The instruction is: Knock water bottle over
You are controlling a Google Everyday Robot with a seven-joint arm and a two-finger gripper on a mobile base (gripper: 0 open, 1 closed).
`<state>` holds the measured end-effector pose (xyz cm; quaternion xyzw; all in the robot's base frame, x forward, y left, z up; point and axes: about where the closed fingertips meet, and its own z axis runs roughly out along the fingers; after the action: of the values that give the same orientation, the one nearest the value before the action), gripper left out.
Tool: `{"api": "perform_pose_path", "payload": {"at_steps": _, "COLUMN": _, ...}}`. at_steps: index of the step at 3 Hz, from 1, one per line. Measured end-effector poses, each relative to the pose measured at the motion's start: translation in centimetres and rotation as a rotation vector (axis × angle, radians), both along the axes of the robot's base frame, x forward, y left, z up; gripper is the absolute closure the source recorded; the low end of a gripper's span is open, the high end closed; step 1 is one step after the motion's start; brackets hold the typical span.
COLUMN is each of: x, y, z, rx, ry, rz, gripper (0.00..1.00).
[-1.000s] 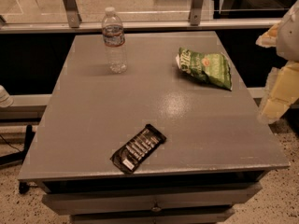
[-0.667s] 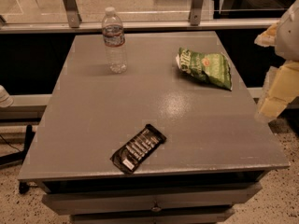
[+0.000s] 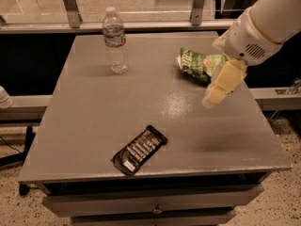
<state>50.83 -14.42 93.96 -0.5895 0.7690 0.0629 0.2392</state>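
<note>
The water bottle (image 3: 115,40) stands upright near the back left of the grey table (image 3: 94,121). It is clear and ribbed, with a white cap and a white-and-red label band. My gripper (image 3: 217,91) hangs from the white arm coming in from the upper right. It hovers over the right part of the table, in front of the green bag, far to the right of the bottle and not touching it.
A green chip bag (image 3: 200,65) lies at the back right, partly behind the gripper. A black snack packet (image 3: 139,149) lies near the front edge. A metal rail with posts (image 3: 70,6) runs behind the table. Drawers sit below the front edge.
The arm and gripper have moved left from beyond the table's right edge to over its right part. The bottle, bag and packet have not moved.
</note>
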Motion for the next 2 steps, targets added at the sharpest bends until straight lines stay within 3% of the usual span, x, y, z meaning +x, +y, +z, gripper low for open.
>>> {"api": "perform_pose_path", "payload": {"at_steps": 2, "x": 7.4, "y": 8.0, "z": -1.9, "rx": 0.312, "ry": -0.061, "rz": -0.001, "gripper": 0.00}}
